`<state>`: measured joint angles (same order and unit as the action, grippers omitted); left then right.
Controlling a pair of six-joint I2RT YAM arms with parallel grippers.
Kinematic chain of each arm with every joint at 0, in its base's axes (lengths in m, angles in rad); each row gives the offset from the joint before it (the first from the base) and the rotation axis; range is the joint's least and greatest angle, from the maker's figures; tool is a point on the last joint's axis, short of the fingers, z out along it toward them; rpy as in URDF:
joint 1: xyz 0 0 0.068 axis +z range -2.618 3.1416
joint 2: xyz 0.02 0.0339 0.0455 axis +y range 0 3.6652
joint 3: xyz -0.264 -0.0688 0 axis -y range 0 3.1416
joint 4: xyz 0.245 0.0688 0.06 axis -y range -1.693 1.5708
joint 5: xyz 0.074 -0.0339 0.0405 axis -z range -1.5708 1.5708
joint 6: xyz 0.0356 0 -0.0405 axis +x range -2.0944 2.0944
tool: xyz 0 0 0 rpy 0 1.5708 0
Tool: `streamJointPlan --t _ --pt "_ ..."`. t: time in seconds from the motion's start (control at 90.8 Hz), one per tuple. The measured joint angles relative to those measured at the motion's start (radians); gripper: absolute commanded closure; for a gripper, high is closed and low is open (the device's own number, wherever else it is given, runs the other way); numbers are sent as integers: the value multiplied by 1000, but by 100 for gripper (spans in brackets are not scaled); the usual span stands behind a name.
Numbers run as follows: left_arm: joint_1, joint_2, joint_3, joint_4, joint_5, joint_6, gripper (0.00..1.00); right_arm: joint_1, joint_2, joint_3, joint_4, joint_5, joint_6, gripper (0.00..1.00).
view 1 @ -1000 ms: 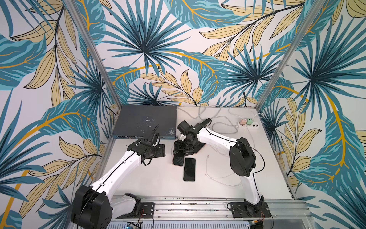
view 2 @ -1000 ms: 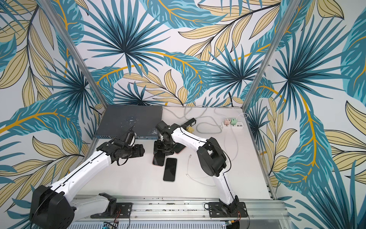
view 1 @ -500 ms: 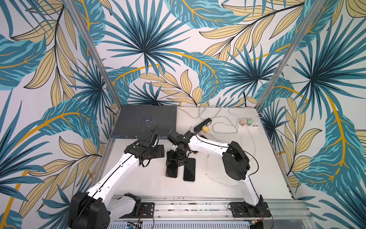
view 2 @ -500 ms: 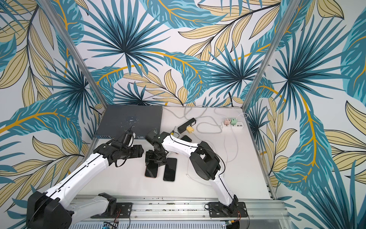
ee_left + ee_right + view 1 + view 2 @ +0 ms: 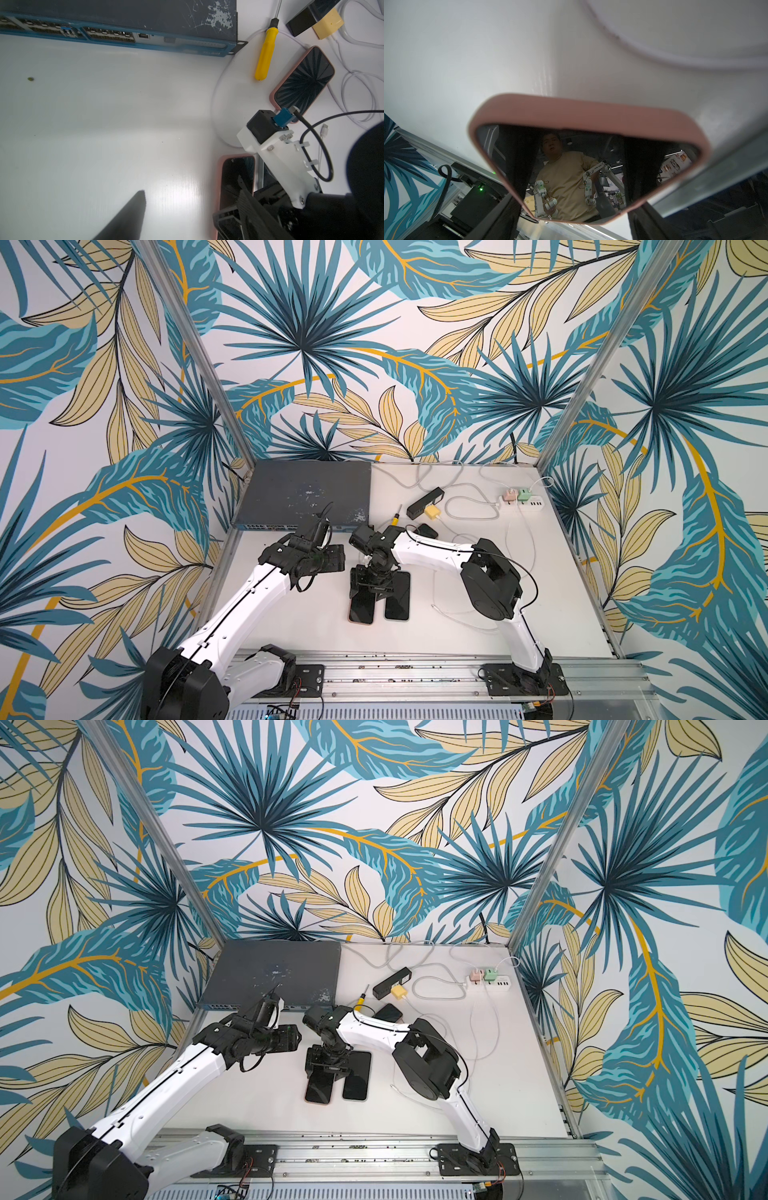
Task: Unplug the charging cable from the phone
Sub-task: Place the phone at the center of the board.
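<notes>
My right gripper (image 5: 372, 593) is down in front of the network switch (image 5: 303, 493), out from its right front corner, and my fingers (image 5: 502, 216) are clamped on the long edges of the phone (image 5: 577, 158), pink case and all (the dark screen mirrors both fingers back at me). Whether the phone rests on the table (image 5: 316, 626) or hangs just off it, I cannot tell. A dark phone (image 5: 398, 597) lies alongside it, a little further right of that same corner. The charging cable (image 5: 324, 131) is not in the phone: its white plug lies loose on the table, further right of the switch's corner again and apart from the phone. My left gripper (image 5: 337, 562) hovers close before the switch's front face, near that corner, fingers spread and holding nothing. A yellow screwdriver (image 5: 265, 54) lies just beside the switch's right end, and a second pink-cased phone (image 5: 303, 83) lies just past it, away from the switch.
</notes>
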<state>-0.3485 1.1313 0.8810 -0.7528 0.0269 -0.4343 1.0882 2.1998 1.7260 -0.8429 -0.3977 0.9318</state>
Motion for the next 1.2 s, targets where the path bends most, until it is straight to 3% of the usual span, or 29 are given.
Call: streamJointPlan --t 0.463,0.65,1.025,1.201 --pt "0 0 -1 0 -1 0 27 -8 23 0 0 -5 -4 34" --pt "0 0 -2 0 -1 0 27 -8 25 3 -2 -8 -8 21" --pt "0 0 -6 0 -1 0 27 -8 28 14 -15 -6 -21 11" --pt "0 0 -6 0 -2 0 27 -10 28 32 -35 23 -35 11"
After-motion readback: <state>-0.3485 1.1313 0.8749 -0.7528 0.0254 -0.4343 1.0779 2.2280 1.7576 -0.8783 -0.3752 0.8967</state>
